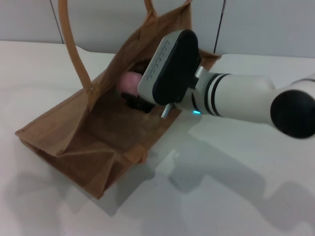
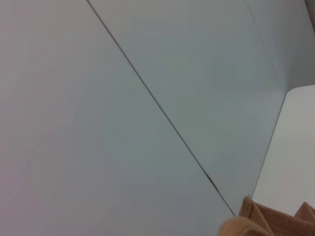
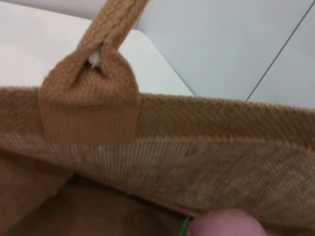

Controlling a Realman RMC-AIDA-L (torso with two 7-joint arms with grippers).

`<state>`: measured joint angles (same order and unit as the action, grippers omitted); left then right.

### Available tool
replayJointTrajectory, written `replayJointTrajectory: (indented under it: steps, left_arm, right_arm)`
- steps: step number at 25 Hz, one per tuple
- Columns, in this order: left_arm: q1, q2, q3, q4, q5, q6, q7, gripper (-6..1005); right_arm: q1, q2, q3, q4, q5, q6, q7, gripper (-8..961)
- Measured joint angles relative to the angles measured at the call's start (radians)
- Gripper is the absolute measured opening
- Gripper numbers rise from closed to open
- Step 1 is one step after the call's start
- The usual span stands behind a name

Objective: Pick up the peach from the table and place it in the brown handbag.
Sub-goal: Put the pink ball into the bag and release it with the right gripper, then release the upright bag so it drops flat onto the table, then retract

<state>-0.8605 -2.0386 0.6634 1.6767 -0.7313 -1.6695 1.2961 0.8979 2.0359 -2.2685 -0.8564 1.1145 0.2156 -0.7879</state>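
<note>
My right arm reaches across the counter (image 1: 236, 187) and its gripper (image 1: 140, 101) is down inside the mouth of the bag (image 1: 93, 142); the wrist housing hides the fingers, so I cannot tell how wide they stand, though the peach (image 1: 130, 81) sits right at their tip and looks held, above the bag's floor and within its walls; the bag stands open on the counter, leaning, one wall slack and folded inward; beyond the peach in the wrist view the far wall and handle (image 3: 91, 93) rise close. My guess at the risks: letting go too high could bounce the peach off a slack wall; pulling out carelessly could snag the handle or rim and tip the light bag; my left gripper is out of sight, holding up the bag's handle.
</note>
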Motion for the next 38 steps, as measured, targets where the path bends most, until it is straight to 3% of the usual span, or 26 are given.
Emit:
replayJointTrajectory:
  steps: [5, 10, 17, 21, 27, 28, 29, 30, 38]
  left_arm:
    - [0.000, 0.000, 0.001, 0.000, 0.000, 0.008, 0.000, 133]
    - [0.008, 0.000, 0.001, -0.001, 0.000, 0.009, 0.002, 136]
    - [0.026, 0.000, -0.005, -0.004, 0.006, 0.016, 0.005, 140]
    - [0.077, 0.004, -0.010, -0.003, 0.008, 0.041, 0.007, 142]
    - [0.140, 0.007, -0.012, -0.004, 0.008, 0.090, 0.011, 145]
    - [0.142, 0.007, -0.014, -0.006, 0.008, 0.094, 0.011, 146]
    - [0.144, 0.006, -0.017, -0.008, 0.008, 0.099, 0.011, 146]
    - [0.145, 0.006, -0.022, -0.009, 0.005, 0.103, 0.011, 147]
    - [0.168, 0.003, -0.072, -0.029, -0.057, 0.124, 0.011, 152]
  right_arm:
    - [-0.006, 0.003, -0.040, 0.001, 0.003, -0.051, 0.003, 641]
    - [-0.007, 0.003, -0.041, 0.000, 0.004, -0.052, 0.012, 865]
    - [-0.008, -0.002, -0.051, -0.017, 0.004, -0.008, 0.015, 890]
    - [-0.017, -0.008, -0.032, -0.043, -0.005, 0.051, 0.016, 897]
    - [-0.131, -0.033, 0.176, -0.154, -0.154, 0.182, 0.014, 896]
    - [-0.184, -0.029, 0.269, -0.207, -0.251, 0.234, 0.014, 896]
    - [-0.184, -0.029, 0.269, -0.207, -0.251, 0.234, 0.014, 896]
    - [-0.228, -0.020, 0.359, -0.251, -0.343, 0.262, 0.015, 896]
    - [-0.262, -0.016, 0.513, -0.268, -0.409, 0.275, 0.019, 897]
